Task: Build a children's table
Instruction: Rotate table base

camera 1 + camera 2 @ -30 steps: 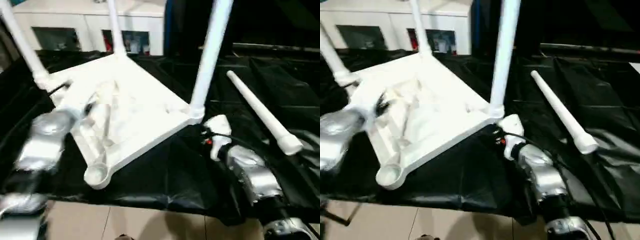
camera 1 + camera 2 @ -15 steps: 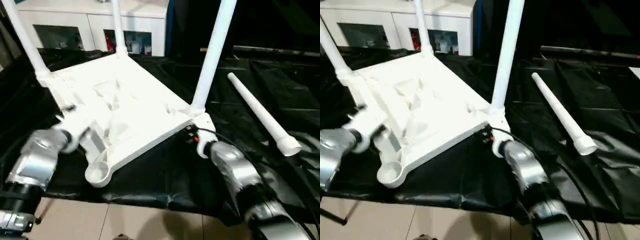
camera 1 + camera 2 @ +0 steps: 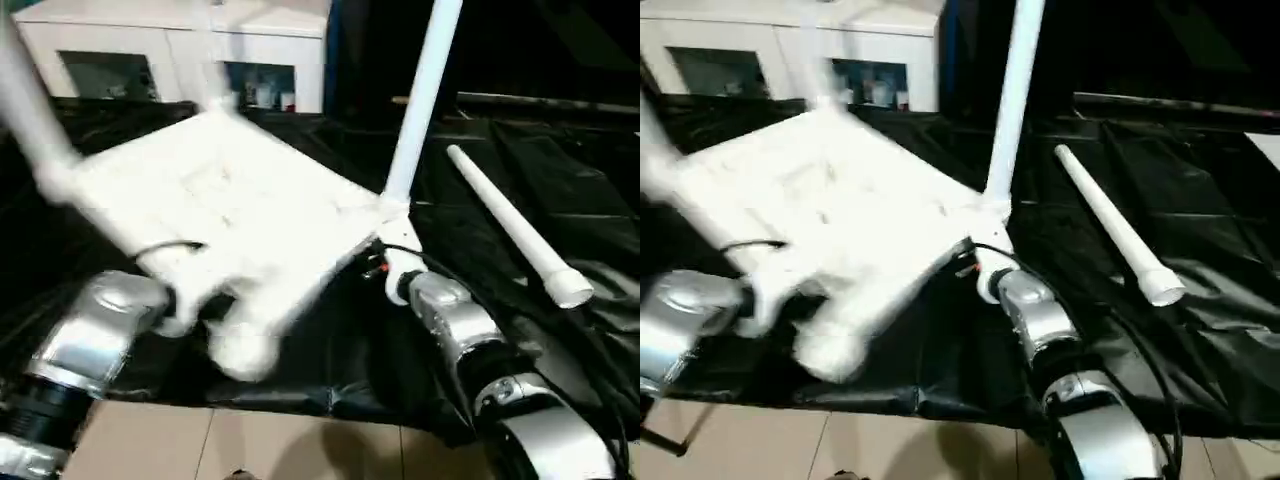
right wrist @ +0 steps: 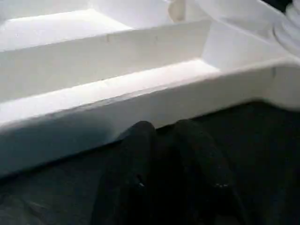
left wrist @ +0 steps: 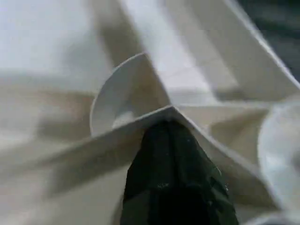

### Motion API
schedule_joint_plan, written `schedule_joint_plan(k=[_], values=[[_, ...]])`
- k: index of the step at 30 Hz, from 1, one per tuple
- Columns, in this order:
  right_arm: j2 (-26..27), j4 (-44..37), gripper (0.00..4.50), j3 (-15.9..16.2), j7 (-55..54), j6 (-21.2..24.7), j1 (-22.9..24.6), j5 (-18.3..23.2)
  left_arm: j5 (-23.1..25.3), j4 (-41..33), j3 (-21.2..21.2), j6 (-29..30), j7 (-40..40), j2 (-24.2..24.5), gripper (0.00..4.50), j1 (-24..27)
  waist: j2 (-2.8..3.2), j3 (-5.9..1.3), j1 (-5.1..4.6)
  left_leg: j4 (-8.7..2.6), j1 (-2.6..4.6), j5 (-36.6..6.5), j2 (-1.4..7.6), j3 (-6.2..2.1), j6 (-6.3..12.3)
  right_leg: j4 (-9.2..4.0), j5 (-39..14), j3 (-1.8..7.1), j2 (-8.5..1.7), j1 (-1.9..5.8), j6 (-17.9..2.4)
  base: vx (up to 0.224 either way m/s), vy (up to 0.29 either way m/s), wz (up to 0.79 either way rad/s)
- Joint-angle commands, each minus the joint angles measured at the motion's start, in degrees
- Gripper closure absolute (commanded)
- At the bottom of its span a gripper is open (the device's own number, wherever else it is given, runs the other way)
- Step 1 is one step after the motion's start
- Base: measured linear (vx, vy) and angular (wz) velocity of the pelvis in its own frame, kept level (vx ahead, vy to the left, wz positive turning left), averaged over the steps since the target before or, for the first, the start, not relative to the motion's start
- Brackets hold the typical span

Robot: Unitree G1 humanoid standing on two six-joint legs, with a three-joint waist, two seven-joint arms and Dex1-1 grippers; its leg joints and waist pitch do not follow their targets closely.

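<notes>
White plastic tabletop (image 3: 225,215) lies upside down on my black-draped worktop (image 3: 560,200), one fitted leg (image 3: 420,95) upright at its right corner. My left hand (image 5: 171,140) is clenched against a rib near the empty socket (image 3: 240,345). My right hand (image 4: 171,136) sits low beside the rim, fingers near together, holding nothing. A loose leg (image 3: 510,225) lies at two o'clock, well apart.

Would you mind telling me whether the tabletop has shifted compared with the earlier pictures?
Yes. The tabletop has swung: its empty near corner socket has slid rightward, closer to the loose leg lying unmoved on the black sheet.
</notes>
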Motion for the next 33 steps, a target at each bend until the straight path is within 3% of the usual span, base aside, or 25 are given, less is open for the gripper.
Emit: schedule_joint_plan(k=[1,4,5,6,7,8,10,11,13,14,15,16,19,20,21,29,33], values=[[1.1,0.6,3.89,0.5,0.4,-1.1,-1.8,-0.4,-1.8,-0.6,-2.2,-3.7,-1.5,-3.0,4.50,-2.4,0.83,-4.17,0.10,-3.88,1.44,-7.8,0.68,0.02,-0.71,-2.66,2.5,2.03,-2.21,3.01,-14.6,0.000,0.000,0.00],[0.6,1.4,3.99,0.2,-0.1,-1.8,-2.0,-0.5,-0.1,3.8,-2.4,-6.5,0.8,-5.6,4.50,-5.1,0.33,-4.21,-0.02,-3.69,1.36,-7.4,0.51,0.18,0.09,-2.77,3.6,2.08,-2.19,3.19,-15.0,0.000,0.000,0.00],[0.0,1.2,3.99,0.0,-1.6,-1.9,-1.7,-1.1,1.7,9.0,-2.3,-10.4,4.5,-8.0,4.50,-8.0,0.22,-4.14,-0.02,-3.73,1.20,-7.5,0.46,0.13,0.33,-2.87,3.0,2.07,-2.18,3.25,-14.8,0.000,0.000,0.00],[-0.3,1.2,3.99,-0.2,-2.9,-1.9,-1.7,-1.5,2.6,12.1,-2.2,-12.8,6.8,-9.4,4.50,-9.7,0.83,-3.92,-0.15,-3.77,1.52,-9.6,0.42,0.20,-0.01,-3.44,0.7,2.10,-2.00,2.92,-14.3,0.000,0.000,0.00],[-0.5,1.2,3.99,-0.3,-3.3,-1.9,-1.6,-1.7,2.9,13.0,-2.2,-13.4,7.5,-9.8,4.50,-10.2,0.64,-4.05,-0.04,-3.71,1.63,-10.0,0.53,0.13,-0.42,-3.33,0.4,2.12,-2.10,3.10,-14.2,0.000,0.000,0.00],[-1.1,0.9,3.99,-1.2,-4.4,-1.7,-1.3,-1.4,4.7,17.0,-3.0,-17.3,10.8,-11.1,4.50,-12.6,0.70,-4.19,0.03,-3.80,1.30,-9.7,0.60,-0.10,-0.79,-3.04,0.4,2.11,-2.39,3.47,-14.1,0.000,0.000,0.00],[-1.5,0.2,3.99,-1.7,-4.6,-1.5,-0.9,-1.1,5.3,18.8,-3.0,-18.3,12.4,-12.0,4.50,-13.7,0.64,-4.17,0.14,-3.78,1.50,-10.4,0.60,-0.15,-0.90,-3.23,-0.3,2.09,-2.27,3.32,-13.5,0.000,0.000,0.00],[-2.5,-1.8,3.99,-2.7,-5.5,0.2,-0.2,-0.7,6.0,21.4,-3.0,-19.9,15.0,-13.7,4.50,-15.4,1.14,-4.13,0.28,-3.78,1.53,-10.4,0.62,-0.21,-1.10,-3.22,-0.3,2.03,-2.22,3.27,-13.3,0.000,0.000,0.00],[-3.3,-3.3,3.99,-3.7,-7.1,2.7,0.1,-0.5,6.4,23.3,-3.1,-21.2,16.5,-14.9,4.50,-16.6,0.60,-4.20,0.38,-3.72,1.52,-9.7,0.61,-0.21,-1.07,-3.14,1.0,2.00,-2.13,3.44,-13.5,0.000,0.000,0.00],[-4.1,-4.6,3.99,-4.6,-8.5,4.6,0.1,-0.4,6.5,24.1,-3.2,-21.6,16.9,-15.6,4.50,-17.2,1.26,-4.24,0.40,-3.64,1.49,-9.5,0.52,-0.24,-1.16,-3.00,1.3,1.97,-2.11,3.42,-13.6,0.000,0.000,0.00],[-4.2,-4.8,3.99,-4.7,-8.8,4.8,0.1,-0.4,6.5,24.5,-3.2,-21.9,17.0,-15.7,4.50,-17.3,0.82,-4.31,0.37,-3.59,1.45,-8.8,0.46,-0.21,-1.09,-3.03,2.5,1.96,-2.03,3.62,-13.7,0.000,0.000,0.00],[-5.5,-6.7,3.99,-5.7,-8.7,6.7,0.2,0.2,6.6,26.7,-3.3,-23.3,17.6,-16.7,4.50,-18.3,1.38,-4.41,0.45,-3.49,1.48,-8.5,0.46,-0.31,-1.18,-2.87,3.2,1.94,-2.10,3.58,-13.9,0.000,0.000,0.00],[-8.3,-9.1,3.83,-7.5,-9.4,8.1,0.2,0.6,6.8,29.0,-3.5,-25.1,18.1,-17.6,4.50,-18.8,0.85,-4.49,0.65,-3.27,1.44,-7.9,0.33,-0.19,-0.44,-2.91,5.1,1.92,-2.04,3.82,-14.2,0.000,0.000,0.00],[-9.5,-9.1,3.70,-8.2,-9.0,9.1,-0.5,1.0,6.8,29.3,-3.6,-25.5,18.1,-17.8,4.50,-18.8,1.38,-4.45,0.66,-3.24,1.41,-8.3,0.28,-0.24,-0.31,-2.96,4.4,1.86,-2.05,3.81,-14.2,0.000,0.000,0.00],[-10.9,-8.9,3.56,-8.7,-9.0,9.8,-1.2,1.1,6.7,29.6,-3.6,-26.1,18.0,-17.9,4.50,-18.7,0.98,-4.40,0.48,-3.23,1.32,-8.5,0.25,-0.20,-0.21,-3.07,4.3,1.84,-1.99,3.88,-14.4,0.000,0.000,0.00],[-21.2,-3.0,2.92,-8.9,-6.0,17.6,-8.2,-1.3,0.6,23.6,1.3,-27.2,16.6,-19.0,4.50,-17.2,0.85,-4.18,0.52,-2.98,1.35,-9.2,0.30,0.05,0.66,-3.35,0.9,1.79,-2.07,3.86,-16.0,0.000,0.000,0.00],[-23.8,2.5,2.55,-8.8,-3.1,17.0,-11.1,-1.5,-3.2,18.4,4.2,-24.3,15.9,-19.0,4.50,-16.0,0.82,-4.23,0.58,-2.76,1.21,-8.8,0.39,0.11,1.03,-3.02,2.0,1.67,-2.00,3.83,-17.0,0.000,0.000,0.00]])
